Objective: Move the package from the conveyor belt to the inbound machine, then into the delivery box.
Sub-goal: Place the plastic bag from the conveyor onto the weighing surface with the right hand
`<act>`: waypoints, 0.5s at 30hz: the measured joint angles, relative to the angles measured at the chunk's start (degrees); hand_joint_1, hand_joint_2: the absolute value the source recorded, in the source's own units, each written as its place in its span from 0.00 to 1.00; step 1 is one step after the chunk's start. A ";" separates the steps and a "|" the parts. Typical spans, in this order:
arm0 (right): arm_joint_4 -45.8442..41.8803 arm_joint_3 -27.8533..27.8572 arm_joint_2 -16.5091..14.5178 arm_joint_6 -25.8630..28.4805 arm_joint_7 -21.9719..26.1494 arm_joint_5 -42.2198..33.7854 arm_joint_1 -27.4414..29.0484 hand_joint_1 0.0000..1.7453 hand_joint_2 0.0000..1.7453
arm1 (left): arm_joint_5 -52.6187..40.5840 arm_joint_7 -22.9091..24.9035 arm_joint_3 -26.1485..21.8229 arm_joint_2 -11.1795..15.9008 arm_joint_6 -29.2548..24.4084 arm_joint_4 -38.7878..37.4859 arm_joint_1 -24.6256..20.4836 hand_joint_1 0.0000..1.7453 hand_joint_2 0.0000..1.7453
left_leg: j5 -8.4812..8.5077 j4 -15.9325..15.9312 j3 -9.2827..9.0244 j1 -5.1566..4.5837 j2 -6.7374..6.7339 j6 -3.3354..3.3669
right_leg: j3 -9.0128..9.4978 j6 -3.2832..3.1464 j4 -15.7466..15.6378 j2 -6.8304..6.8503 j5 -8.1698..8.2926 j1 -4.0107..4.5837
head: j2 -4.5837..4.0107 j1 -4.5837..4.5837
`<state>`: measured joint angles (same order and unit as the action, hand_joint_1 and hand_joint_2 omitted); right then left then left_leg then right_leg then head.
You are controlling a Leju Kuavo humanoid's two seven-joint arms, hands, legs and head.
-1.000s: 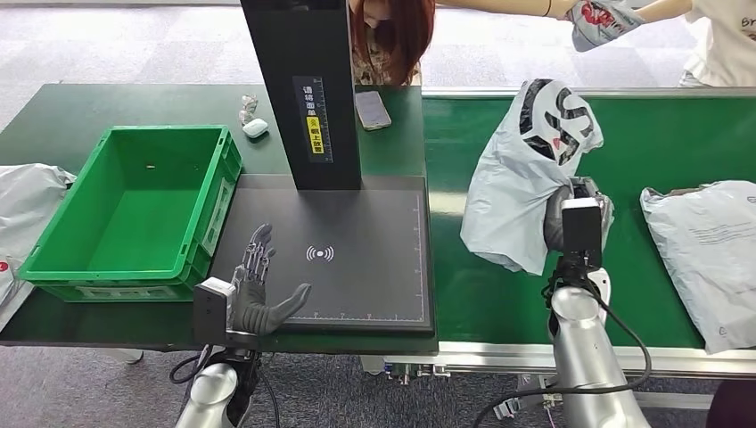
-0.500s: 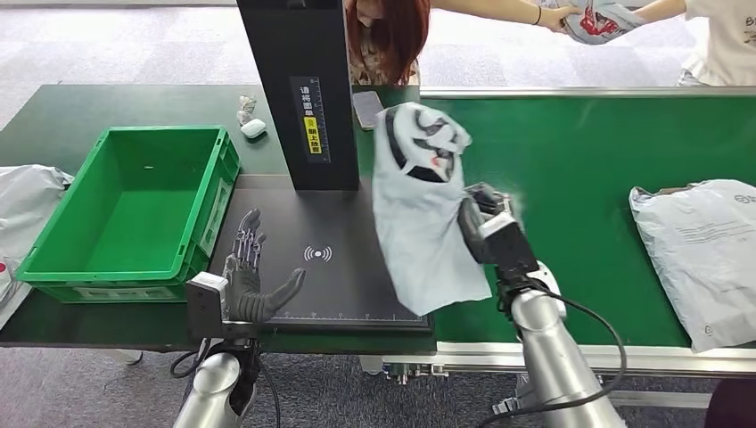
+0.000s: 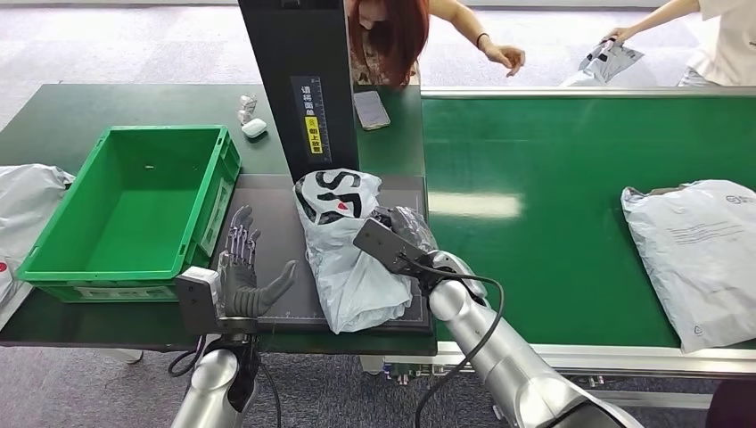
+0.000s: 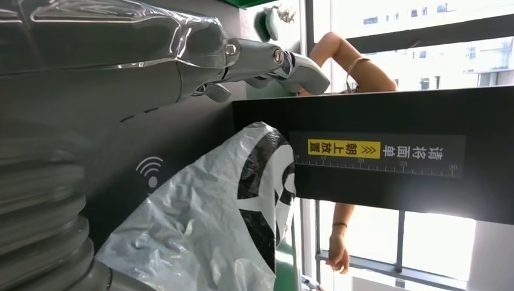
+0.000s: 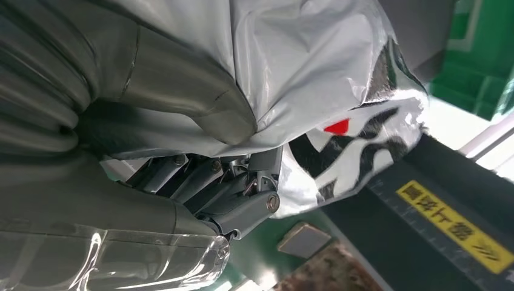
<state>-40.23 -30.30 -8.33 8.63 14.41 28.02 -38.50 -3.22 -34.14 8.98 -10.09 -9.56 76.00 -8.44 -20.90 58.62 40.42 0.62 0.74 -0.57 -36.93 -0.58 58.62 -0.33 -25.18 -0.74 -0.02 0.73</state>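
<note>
A grey plastic package (image 3: 346, 245) with black and white print and a small red mark lies over the black plate of the inbound machine (image 3: 272, 234), below its black post (image 3: 299, 85). My right hand (image 3: 406, 234) grips the package's right side; its thumb presses into the plastic (image 5: 200, 100) in the right wrist view. My left hand (image 3: 241, 267) is open with fingers spread, at the plate's near left corner, apart from the package (image 4: 206, 212). The green delivery box (image 3: 134, 209) stands left of the plate. The green conveyor belt (image 3: 553, 205) runs to the right.
Another grey package (image 3: 700, 250) lies on the belt at the right. A grey bag (image 3: 27, 201) sits left of the box. A phone (image 3: 371, 110) and white earbud case (image 3: 254, 127) lie by the post. Two people reach over the belt's far edge; one holds a bag (image 3: 608, 61).
My right arm swung left, carrying the package from above the belt onto the machine's plate. My left hand stayed almost still. The people drew their arms apart.
</note>
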 joint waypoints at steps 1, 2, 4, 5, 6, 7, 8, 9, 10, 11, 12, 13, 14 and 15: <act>0.64 -0.17 -0.11 1.08 -0.43 0.26 -0.19 0.92 1.00 | 0.08 0.02 0.00 -0.06 0.02 0.00 -0.03 0.00 1.00 | 0.00 0.00 0.00 0.00 -0.01 0.00 | 0.00 0.00 -0.01 0.00 0.01 0.00 | 0.00 0.01; 1.21 -0.29 -0.19 2.54 -0.90 0.54 -0.31 0.67 1.00 | 0.14 0.07 0.00 -0.12 0.05 0.00 -0.08 0.00 1.00 | 0.00 0.00 0.00 0.00 0.00 0.00 | 0.00 0.01 -0.01 0.00 0.01 -0.01 | 0.00 0.01; 2.29 -0.35 -0.31 6.24 -1.51 0.94 -0.51 0.17 1.00 | 0.28 0.25 0.00 -0.20 0.20 0.00 -0.29 0.00 1.00 | 0.00 0.01 0.00 -0.01 0.02 0.00 | -0.01 0.01 -0.02 0.01 0.02 -0.01 | 0.00 0.00; 2.82 -0.29 -0.32 7.60 -1.23 0.78 -0.64 0.00 1.00 | 0.32 0.34 0.01 -0.21 0.30 -0.02 -0.48 0.00 1.00 | 0.00 0.01 0.00 -0.01 0.02 0.00 | -0.01 0.01 -0.02 0.02 0.03 0.00 | 0.00 0.00; 3.31 -0.19 -0.33 8.35 -0.48 0.38 -0.77 0.00 1.00 | 0.36 0.42 0.04 -0.21 0.42 -0.06 -0.73 0.00 1.00 | 0.00 0.01 0.00 -0.01 0.02 0.00 | -0.01 0.00 -0.02 0.01 0.03 0.00 | 0.00 0.01; 3.75 -0.04 -0.33 8.63 0.67 -0.15 -0.87 0.00 1.00 | 0.40 0.46 0.07 -0.23 0.53 -0.11 -1.01 0.00 1.00 | 0.00 0.01 0.00 -0.01 0.00 0.00 | -0.02 -0.01 -0.02 0.00 0.05 0.00 | 0.00 0.01; 4.12 0.13 -0.33 8.55 1.92 -0.68 -0.94 0.00 1.00 | 0.46 0.48 0.10 -0.27 0.63 -0.20 -1.32 0.00 1.00 | 0.00 0.01 -0.01 -0.01 -0.01 0.00 | -0.02 -0.03 -0.02 -0.01 0.06 0.01 | 0.00 0.02; 4.42 0.29 -0.33 8.36 3.01 -1.07 -0.99 0.00 1.00 | 0.51 0.49 0.13 -0.32 0.72 -0.30 -1.61 0.00 1.00 | 0.00 0.01 -0.01 -0.01 -0.02 0.00 | -0.03 -0.04 -0.01 -0.01 0.07 0.01 | 0.00 0.02; 4.67 0.42 -0.33 8.18 3.81 -1.33 -1.04 0.00 1.00 | 0.55 0.50 0.14 -0.39 0.76 -0.42 -1.86 0.00 1.00 | 0.01 0.01 -0.01 -0.01 -0.03 0.00 | -0.04 -0.04 -0.01 -0.01 0.08 0.01 | 0.00 0.02; 4.90 0.53 -0.33 8.04 4.24 -1.49 -1.09 0.00 1.00 | 0.58 0.51 0.15 -0.44 0.79 -0.54 -2.04 0.00 1.00 | 0.01 0.01 -0.01 -0.01 -0.04 0.00 | -0.04 -0.05 -0.01 -0.02 0.08 0.02 | 0.00 0.02; 5.11 0.60 -0.33 7.98 4.41 -1.59 -1.13 0.00 1.00 | 0.60 0.52 0.16 -0.48 0.81 -0.64 -2.14 0.00 1.00 | 0.01 0.01 -0.01 -0.01 -0.04 0.00 | -0.04 -0.05 -0.01 -0.02 0.08 0.02 | 0.00 0.02; 5.31 0.66 -0.33 7.96 4.52 -1.66 -1.14 0.00 1.00 | 0.60 0.52 0.16 -0.50 0.82 -0.71 -2.19 0.00 1.00 | 0.01 0.01 -0.01 -0.01 -0.05 0.00 | -0.05 -0.05 0.00 -0.02 0.08 0.02 | 0.00 0.02; 5.48 0.72 -0.33 7.94 4.64 -1.72 -1.14 0.00 1.00 | 0.61 0.52 0.17 -0.51 0.84 -0.75 -2.22 0.00 1.00 | 0.01 0.01 -0.01 -0.01 -0.05 -0.01 | -0.06 -0.05 0.00 -0.02 0.08 0.02 | 0.00 0.02; 5.63 0.77 -0.33 7.81 5.00 -1.88 -1.14 0.00 1.00 | 0.66 0.52 0.19 -0.51 0.90 -0.82 -2.31 0.00 1.00 | 0.01 0.01 -0.01 -0.01 -0.05 -0.01 | -0.07 -0.05 0.00 -0.02 0.08 0.02 | 0.00 0.02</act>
<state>-34.60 -29.53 -8.66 16.44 19.41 26.14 -39.64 -2.56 -33.62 9.17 -10.60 -8.67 75.17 -10.75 -20.89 58.63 40.42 0.61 0.69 -0.57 -37.00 -0.63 58.62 -0.35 -25.09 -0.72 -0.02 0.74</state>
